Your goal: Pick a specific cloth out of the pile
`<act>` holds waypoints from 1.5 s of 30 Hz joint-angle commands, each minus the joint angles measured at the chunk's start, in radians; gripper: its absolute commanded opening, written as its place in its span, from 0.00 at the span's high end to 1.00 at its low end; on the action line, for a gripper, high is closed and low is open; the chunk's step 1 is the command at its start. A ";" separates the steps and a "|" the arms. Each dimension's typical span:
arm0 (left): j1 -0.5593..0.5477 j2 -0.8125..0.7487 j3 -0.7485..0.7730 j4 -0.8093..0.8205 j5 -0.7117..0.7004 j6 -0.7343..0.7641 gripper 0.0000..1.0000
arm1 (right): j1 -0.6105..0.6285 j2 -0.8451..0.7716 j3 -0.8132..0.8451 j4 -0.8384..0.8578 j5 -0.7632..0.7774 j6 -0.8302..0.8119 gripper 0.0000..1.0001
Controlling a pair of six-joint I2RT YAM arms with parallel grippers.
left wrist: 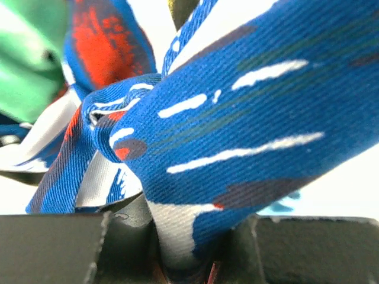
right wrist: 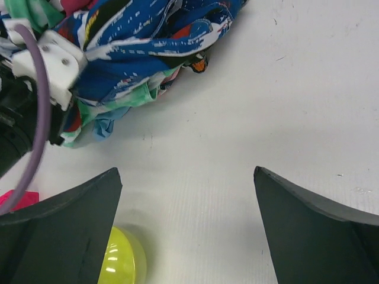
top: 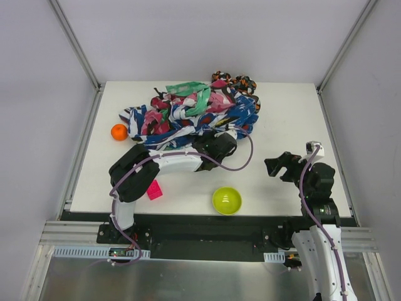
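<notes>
Only a small corner of the light blue cloth (right wrist: pixel 104 126) shows, poking out from under the near edge of the pile (top: pixel 188 110), a tangled heap of patterned woven fabrics at the far middle of the table (top: pixel 294 119). The left gripper (left wrist: pixel 183 257) is clamped on a blue-and-white twill fold (left wrist: pixel 237 130) of that heap, not on the corner. The right gripper (right wrist: pixel 186 225) hangs spread wide over bare white tabletop to the right, near a round yellow-green bowl (top: pixel 227 200); an orange ball (top: pixel 119 132) sits just beside the heap's left edge.
</notes>
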State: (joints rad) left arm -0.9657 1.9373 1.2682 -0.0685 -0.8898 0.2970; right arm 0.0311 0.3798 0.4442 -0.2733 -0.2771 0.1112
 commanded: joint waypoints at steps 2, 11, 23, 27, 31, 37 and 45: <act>0.058 -0.162 0.068 0.551 -0.132 0.409 1.00 | 0.001 -0.013 0.008 0.032 -0.011 -0.016 0.04; 0.200 -0.091 0.324 0.523 0.003 0.478 1.00 | 0.001 0.063 -0.031 0.171 -0.154 0.031 0.04; 0.275 0.034 0.559 0.260 0.195 0.317 1.00 | 0.438 0.623 0.091 0.496 0.090 -0.005 0.04; 0.295 0.068 0.617 0.199 0.213 0.262 1.00 | 0.599 0.888 0.308 0.502 0.208 -0.204 0.04; 0.321 0.061 0.625 0.125 0.270 0.160 1.00 | 0.665 1.155 0.493 0.534 0.184 -0.419 0.04; 0.384 0.031 0.599 0.035 0.422 0.025 1.00 | 0.667 1.447 0.720 0.534 0.150 -0.538 0.04; 0.446 0.009 0.565 -0.020 0.551 -0.076 1.00 | 0.676 1.645 0.994 0.288 0.343 -0.496 0.03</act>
State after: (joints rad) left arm -0.5396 2.0281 1.8313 -0.1211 -0.4496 0.3305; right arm 0.6991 1.9877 1.2804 0.1474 -0.0650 -0.3698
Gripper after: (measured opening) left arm 0.171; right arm 0.958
